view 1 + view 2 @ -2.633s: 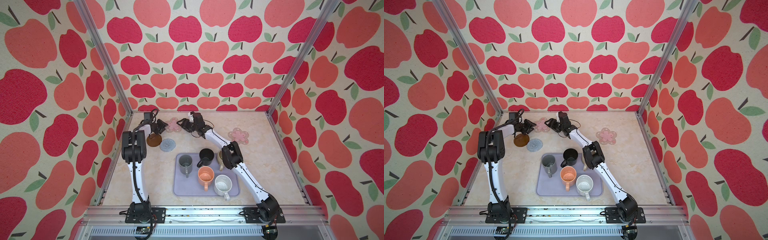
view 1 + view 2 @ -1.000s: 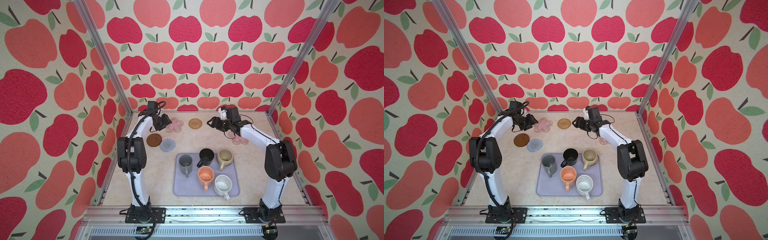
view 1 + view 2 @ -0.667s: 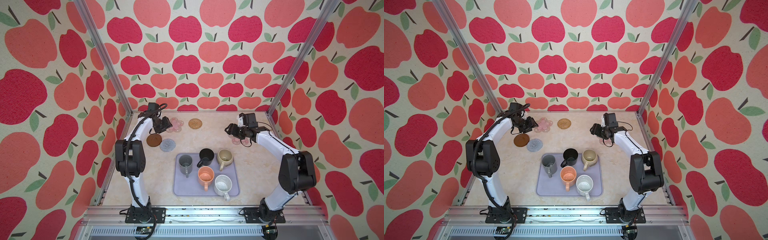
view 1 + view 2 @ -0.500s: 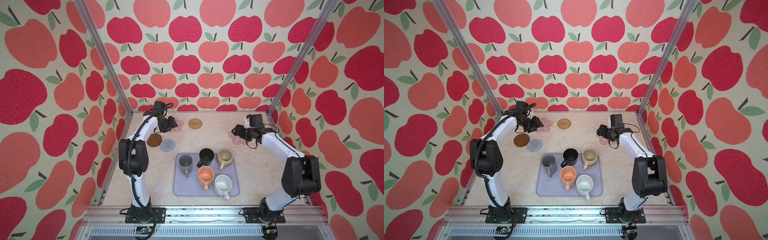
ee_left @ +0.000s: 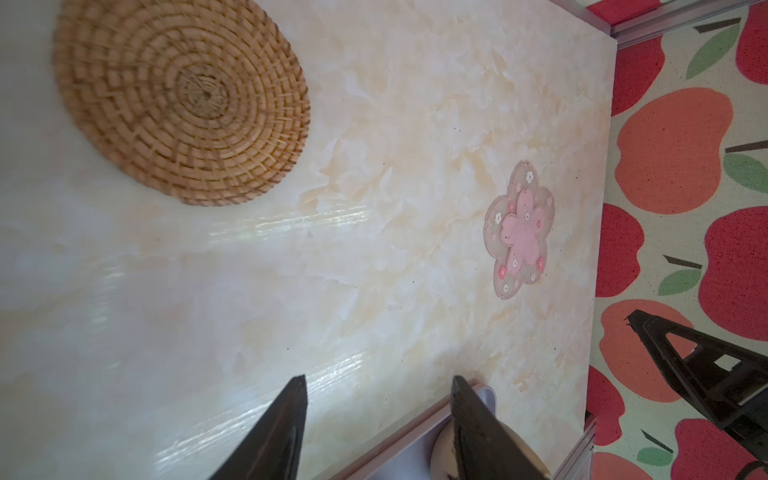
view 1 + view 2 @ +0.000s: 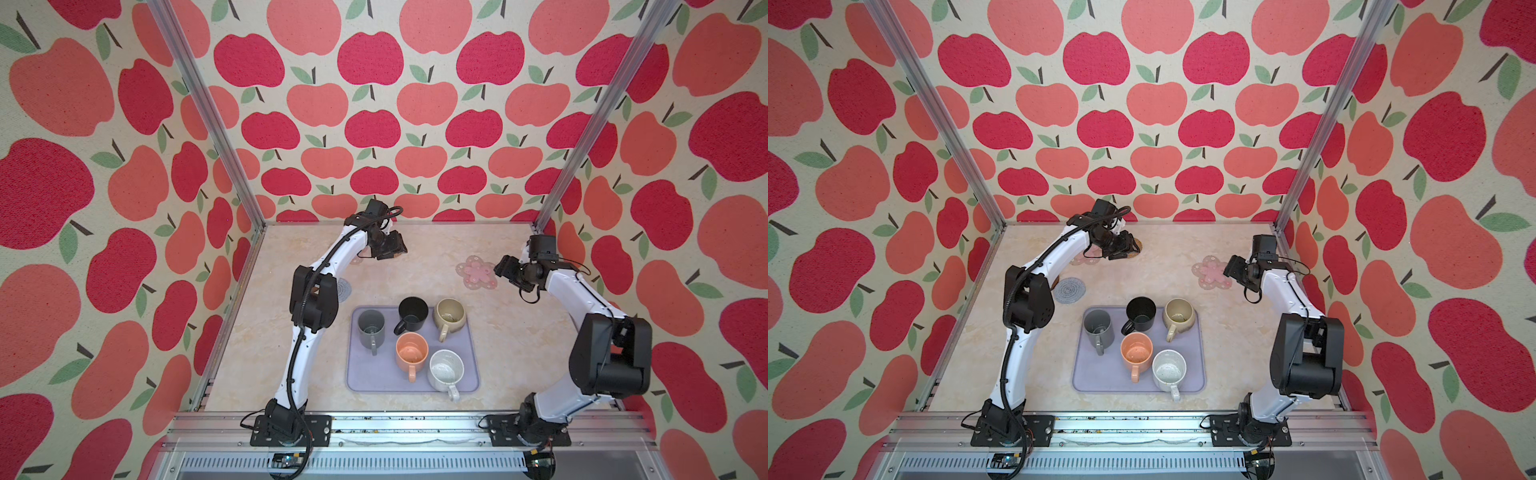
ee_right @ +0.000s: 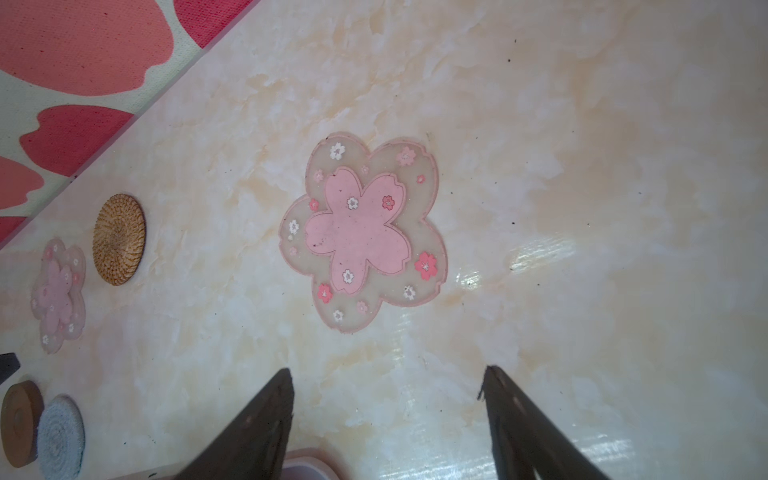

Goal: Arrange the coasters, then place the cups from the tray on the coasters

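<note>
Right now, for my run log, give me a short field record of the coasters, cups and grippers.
coasters: pink flower coaster, second flower coaster, rattan coaster, grey coaster, brown disc
cups on tray: grey cup, black cup, beige cup, orange cup, white cup
cups on coasters: none
left gripper: open, empty
right gripper: open, empty

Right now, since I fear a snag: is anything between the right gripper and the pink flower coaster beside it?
Nothing visible: only bare table lies between the open right gripper and that pink flower coaster in the right wrist view.

2 white arms (image 6: 338,253) with black joints (image 6: 313,297), black cables (image 6: 392,210), black bases (image 6: 286,428).
</note>
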